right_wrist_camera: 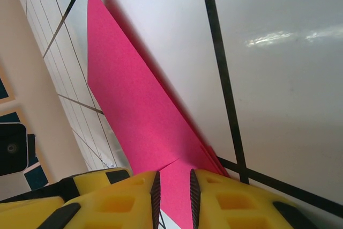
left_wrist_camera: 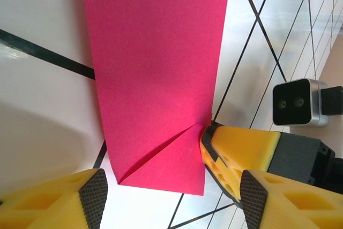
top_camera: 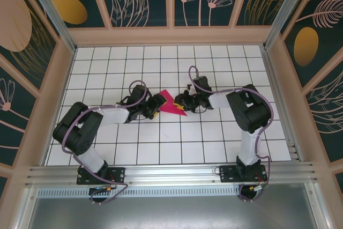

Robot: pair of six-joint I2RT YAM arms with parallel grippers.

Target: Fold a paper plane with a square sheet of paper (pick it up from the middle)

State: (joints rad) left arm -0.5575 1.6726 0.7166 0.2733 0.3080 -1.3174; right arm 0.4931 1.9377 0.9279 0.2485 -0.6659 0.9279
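Found the left hand (left_wrist_camera: 172,194) spread wide, straddling the near edge of the sheet of paper (left_wrist_camera: 155,68), pads apparently clear of it. Found the right hand (right_wrist_camera: 174,191) pinched narrow on the sheet's side edge, just beside a small triangular flap (left_wrist_camera: 171,162). Noted the sheet folded to a long pointed shape (creased, not yet a plane), lying on the surface (top_camera: 161,143) between both hands, tip pointing away from the right hand.

Judged risks:
- Dragging the thin sheet askew through a one-sided pull.
- Tearing or crumpling at the pinch.
- Closing the wide hand off-centre and buckling the layers.
- Springing open of the flap on release, spoiling alignment for the next fold.
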